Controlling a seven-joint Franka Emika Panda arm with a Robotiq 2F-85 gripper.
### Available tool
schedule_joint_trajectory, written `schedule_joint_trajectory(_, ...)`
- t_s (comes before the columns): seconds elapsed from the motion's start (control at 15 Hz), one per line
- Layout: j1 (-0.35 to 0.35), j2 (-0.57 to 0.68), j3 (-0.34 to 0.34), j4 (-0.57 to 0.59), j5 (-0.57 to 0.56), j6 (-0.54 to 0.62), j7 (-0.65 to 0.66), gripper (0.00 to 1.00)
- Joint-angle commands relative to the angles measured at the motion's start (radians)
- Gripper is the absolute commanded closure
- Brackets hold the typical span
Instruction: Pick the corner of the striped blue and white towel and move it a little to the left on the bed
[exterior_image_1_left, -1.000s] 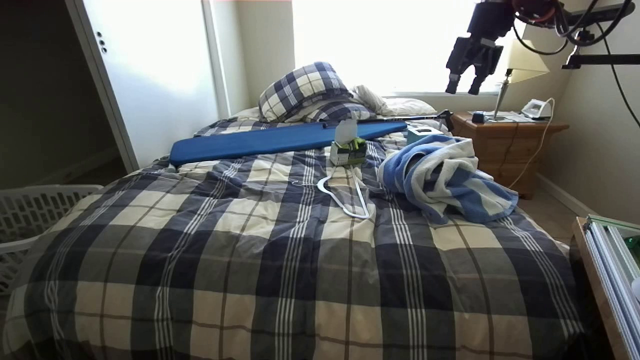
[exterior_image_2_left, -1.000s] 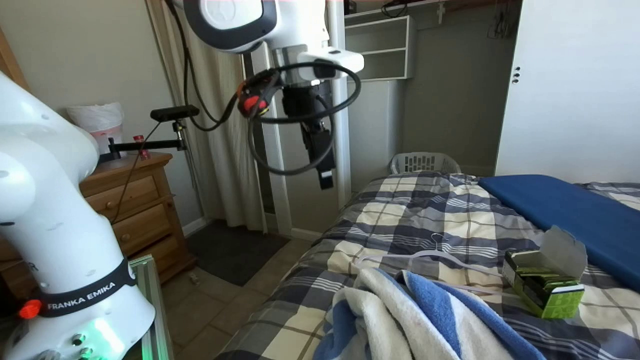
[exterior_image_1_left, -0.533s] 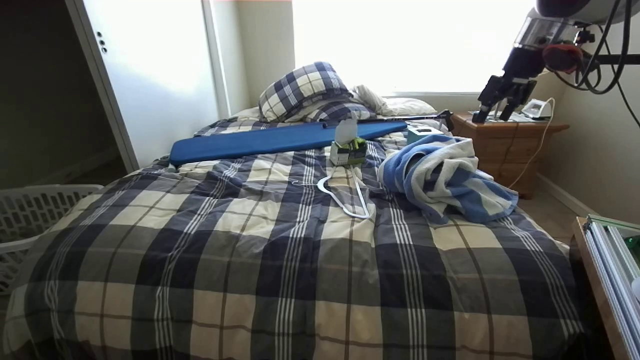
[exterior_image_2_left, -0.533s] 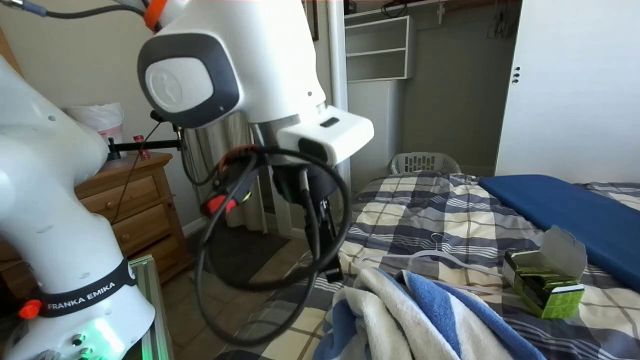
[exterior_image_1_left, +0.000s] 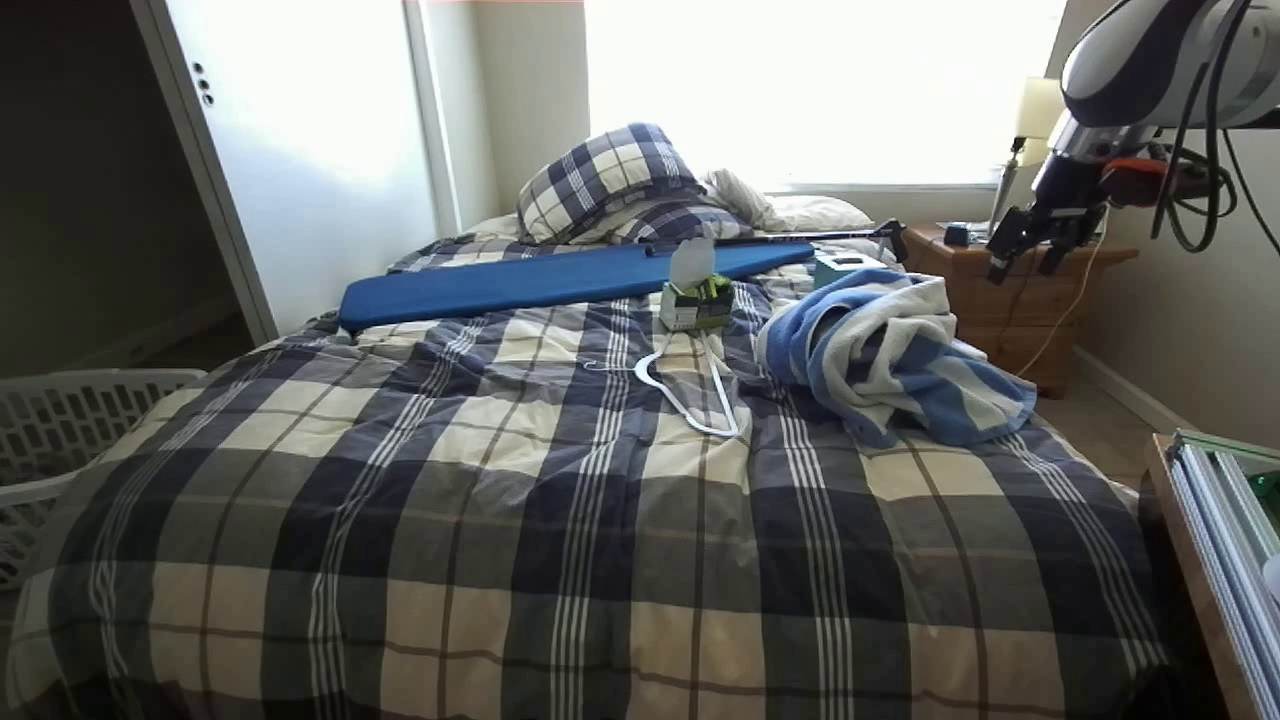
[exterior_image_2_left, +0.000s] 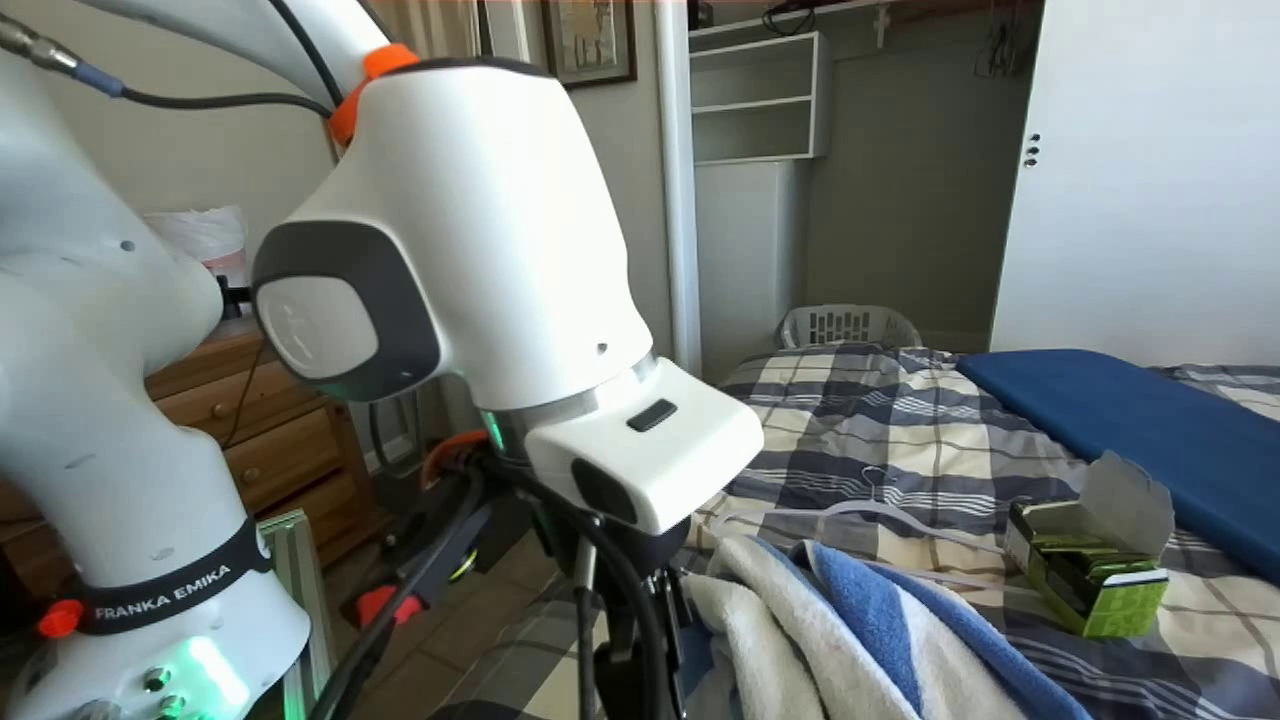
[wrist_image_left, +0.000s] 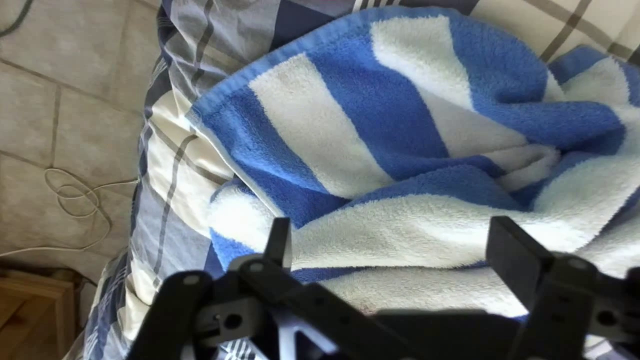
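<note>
The blue and white striped towel (exterior_image_1_left: 890, 355) lies bunched on the right part of the bed (exterior_image_1_left: 520, 480). It also shows at the bottom of an exterior view (exterior_image_2_left: 850, 630) and fills much of the wrist view (wrist_image_left: 345, 120). In the wrist view a towel corner (wrist_image_left: 197, 116) lies flat at the left, near the bed's edge. My gripper (exterior_image_1_left: 1022, 268) is open and empty, above and apart from the towel. In the wrist view its fingers (wrist_image_left: 390, 237) stand wide apart over white folds. In an exterior view the gripper (exterior_image_2_left: 640, 640) is partly hidden by cables and cut by the frame edge.
A white hanger (exterior_image_1_left: 690, 400), an open green box (exterior_image_1_left: 698, 303) and a blue ironing board (exterior_image_1_left: 560, 285) lie on the bed. A wooden nightstand (exterior_image_1_left: 960, 290) with lamp and iron stands behind. A white cord (wrist_image_left: 82, 200) lies on the tiled floor.
My gripper has come down and moved to the right in an exterior view. In an exterior view the arm has lowered beside the towel. The towel has not moved.
</note>
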Motion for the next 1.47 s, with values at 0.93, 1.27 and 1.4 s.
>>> schedule_joint_trajectory(0.93, -0.066, 0.286, 0.015, 0.183, 0.829, -0.012, -0.573, 0.0)
schedule_joint_trajectory(1.27, -0.055, 0.312, 0.004, 0.188, 0.864, -0.02, -0.583, 0.0)
schedule_joint_trajectory(1.4, -0.055, 0.329, 0.008, 0.199, 0.869, -0.02, -0.583, 0.0)
